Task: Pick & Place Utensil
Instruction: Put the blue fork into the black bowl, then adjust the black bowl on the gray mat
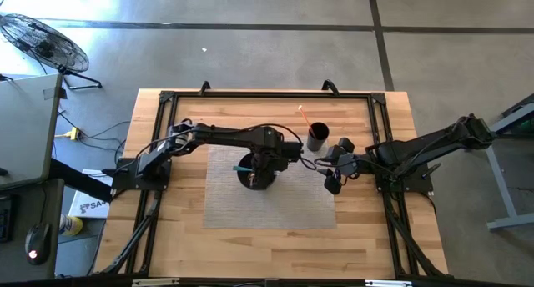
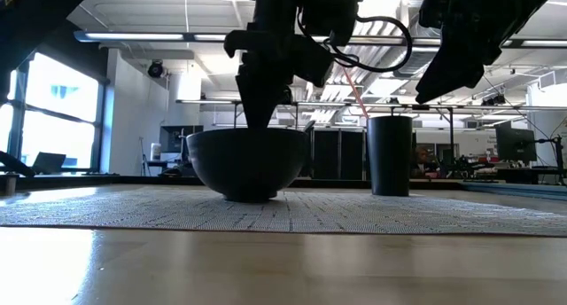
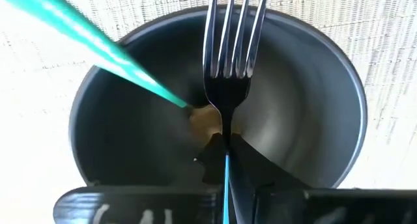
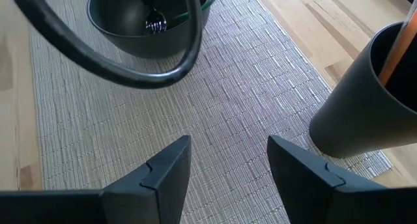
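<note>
A dark bowl stands on a woven grey mat. A teal utensil leans inside it, its end on the bowl's bottom. My left gripper hangs over the bowl, shut on a silver fork whose tines point down into the bowl. A dark cup stands on the mat's far right corner with an orange utensil sticking out. My right gripper is open, above the mat's right part, near the cup. My left gripper pinches the fork between its two fingers by the handle, just behind the neck. It comes from above, pointing down, with the fingers along the fork. The fork hangs upright with its tines inside the bowl; whether they touch the bottom, I cannot tell.
A black metal frame runs around the wooden tabletop. Bare wood lies between the mat and the table's near edge. A cable loop of the left arm crosses the right wrist view in front of the bowl.
</note>
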### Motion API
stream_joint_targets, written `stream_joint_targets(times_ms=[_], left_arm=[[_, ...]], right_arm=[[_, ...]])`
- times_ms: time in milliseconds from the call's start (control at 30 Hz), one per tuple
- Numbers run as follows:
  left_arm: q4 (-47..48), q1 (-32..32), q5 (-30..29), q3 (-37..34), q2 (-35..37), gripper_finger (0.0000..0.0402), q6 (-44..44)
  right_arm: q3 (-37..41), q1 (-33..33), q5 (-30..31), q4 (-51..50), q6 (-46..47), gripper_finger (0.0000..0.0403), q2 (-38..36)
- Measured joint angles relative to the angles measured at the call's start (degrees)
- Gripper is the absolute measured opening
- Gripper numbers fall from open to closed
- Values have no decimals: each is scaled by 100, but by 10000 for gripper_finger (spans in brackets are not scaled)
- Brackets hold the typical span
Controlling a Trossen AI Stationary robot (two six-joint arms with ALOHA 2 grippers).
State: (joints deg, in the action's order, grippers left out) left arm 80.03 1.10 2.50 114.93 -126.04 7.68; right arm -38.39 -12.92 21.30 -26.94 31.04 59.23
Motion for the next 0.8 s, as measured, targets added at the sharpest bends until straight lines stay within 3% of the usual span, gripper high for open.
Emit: stream_joint_targets(times_ms=[633, 800], left_arm=[[280, 0, -7, 11, 0, 39, -41], [779, 0, -8, 411, 0, 40, -19]], right_arm=[[0, 1, 0, -2, 1, 197, 1], [0, 1, 0, -2, 1, 197, 1]])
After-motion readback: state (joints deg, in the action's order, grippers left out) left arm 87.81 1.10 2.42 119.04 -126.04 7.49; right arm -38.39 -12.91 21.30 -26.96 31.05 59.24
